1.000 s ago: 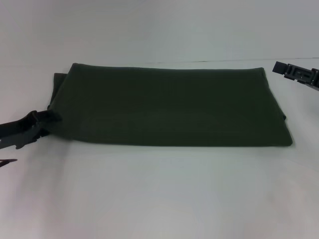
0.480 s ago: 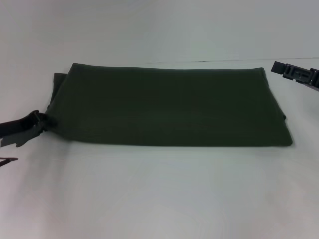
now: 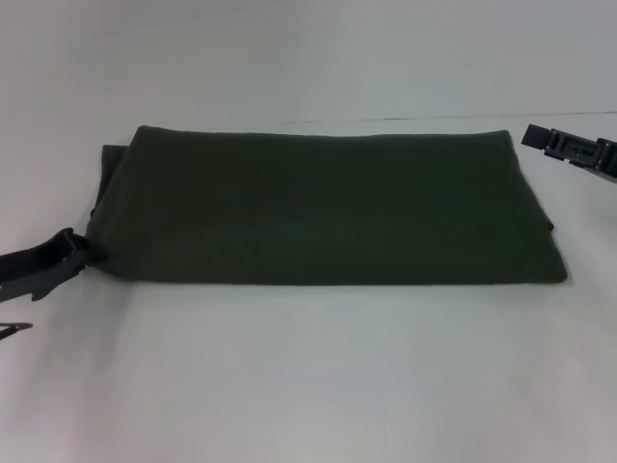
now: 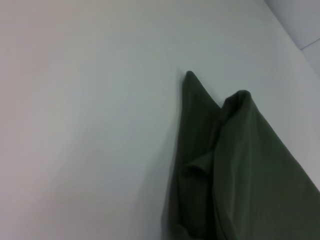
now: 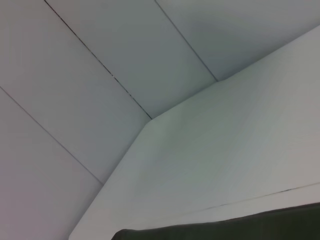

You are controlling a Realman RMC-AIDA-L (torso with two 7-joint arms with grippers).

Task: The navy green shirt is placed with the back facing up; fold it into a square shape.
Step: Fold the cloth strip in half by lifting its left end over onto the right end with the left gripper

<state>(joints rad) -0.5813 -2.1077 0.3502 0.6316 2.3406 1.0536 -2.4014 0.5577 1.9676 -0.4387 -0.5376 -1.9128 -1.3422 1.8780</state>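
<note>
The navy green shirt point(image 3: 323, 207), folded into a wide band, was laid flat on the white desk point(image 3: 308, 376). The left pincer point(image 3: 79, 253) was closed on its near left corner; the right pincer point(image 3: 540, 138) was held off the far right corner, its opening not discernible.

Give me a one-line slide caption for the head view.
Folded green shirt lies flat on the white table; left gripper at its near-left corner, right gripper hovering beside its far-right corner.

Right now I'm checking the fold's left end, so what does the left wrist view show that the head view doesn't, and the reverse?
Only the left wrist view shows the shirt's layered end close up, with bunched folds. Only the head view shows the whole folded shirt, the left gripper at its near-left corner and the right gripper off its far-right corner. Both show the shirt on the white table.
</note>
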